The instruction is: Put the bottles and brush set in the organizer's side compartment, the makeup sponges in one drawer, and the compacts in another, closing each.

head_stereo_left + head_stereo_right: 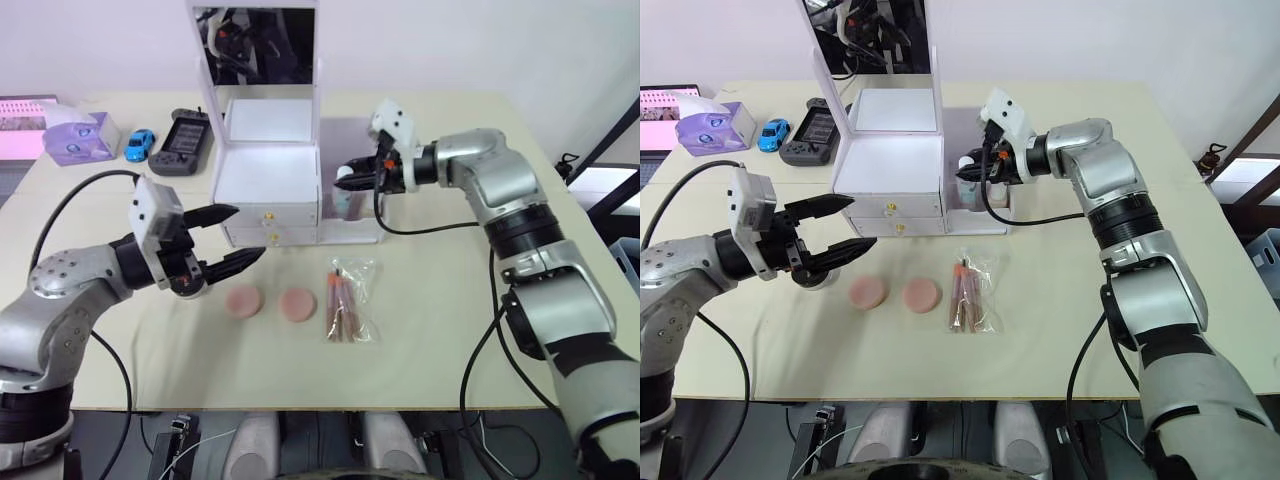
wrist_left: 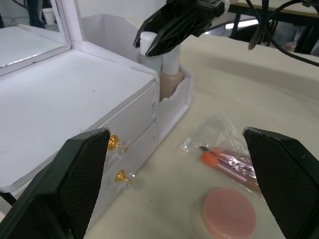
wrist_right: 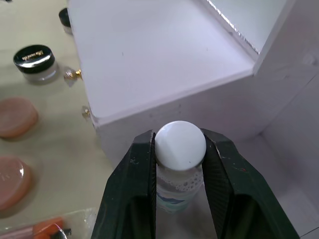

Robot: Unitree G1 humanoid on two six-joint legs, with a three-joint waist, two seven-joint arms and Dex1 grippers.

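Observation:
The white organizer (image 1: pixel 268 178) stands mid-table with its mirror lid up and both gold-knobbed drawers (image 2: pixel 113 143) closed. My right gripper (image 3: pixel 180 149) is shut on the white cap of the clear teal-label bottle (image 3: pixel 174 196), holding it upright over the side compartment (image 2: pixel 182 92). The beige bottle (image 2: pixel 169 79) stands inside that bin. My left gripper (image 1: pixel 248 231) hangs open in front of the drawers. Two pink makeup sponges (image 1: pixel 243 301) (image 1: pixel 297 304) and the bagged brush set (image 1: pixel 348 300) lie in front of the organizer. Two black compacts (image 3: pixel 34 62) (image 3: pixel 65 17) sit left of the organizer's front.
At the back left of the table are a purple tissue box (image 1: pixel 75 135), a blue toy car (image 1: pixel 140 143) and a black handheld controller (image 1: pixel 182 143). The table's front edge (image 1: pixel 320 408) runs well below the sponges.

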